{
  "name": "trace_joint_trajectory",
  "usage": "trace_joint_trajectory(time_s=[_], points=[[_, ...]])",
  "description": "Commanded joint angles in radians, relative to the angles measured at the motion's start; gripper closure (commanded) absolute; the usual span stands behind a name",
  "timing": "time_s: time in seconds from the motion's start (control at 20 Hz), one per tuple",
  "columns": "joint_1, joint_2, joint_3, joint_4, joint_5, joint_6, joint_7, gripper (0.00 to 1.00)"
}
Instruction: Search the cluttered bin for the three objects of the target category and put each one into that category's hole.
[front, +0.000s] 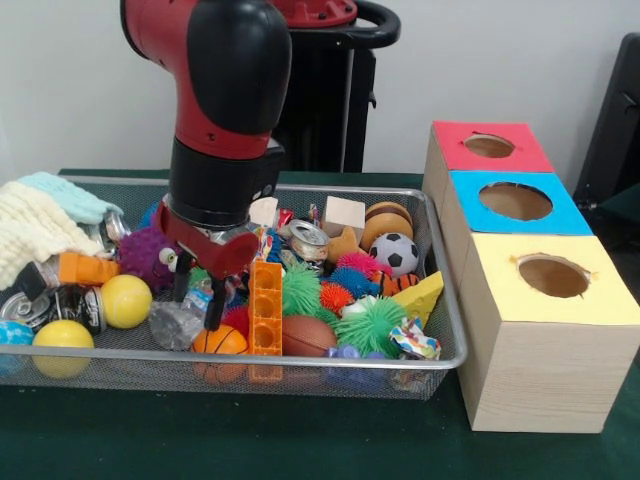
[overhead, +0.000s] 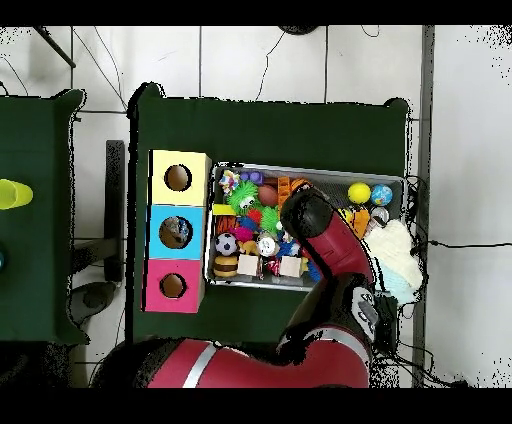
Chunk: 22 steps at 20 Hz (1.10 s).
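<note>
bin (overhead: 404, 181): wire mesh, packed with toys, partly covered by the arm (overhead: 335, 250) | boxes: yellow (overhead: 160, 178), blue (overhead: 157, 232) and red (overhead: 155, 286) tops ranged just beside bin | gripper: hidden beneath arm

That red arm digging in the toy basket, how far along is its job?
One looks finished: the round hole in the blue-topped box shows an object inside. The gripper hangs open, low in the wire basket, fingers straddling a crumpled clear bottle with a blue label, not yet gripping it. Left: grasp it, carry it to the hole, then find the other bottle, which I cannot spot in the clutter.
</note>
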Motion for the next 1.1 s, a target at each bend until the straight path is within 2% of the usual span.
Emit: trace_joint_trajectory(time_s=[0.05, 0.45, 1.1], points=[[0.021, 0.097, -0.005, -0.056, 0.009, 0.08, 0.26, 0.0], [0.058, 0.153, -0.059, -0.089, 0.043, 0.044, 0.294, 0.0], [0.074, 0.212, -0.053, -0.109, 0.067, 0.024, 0.306, 0.0]])
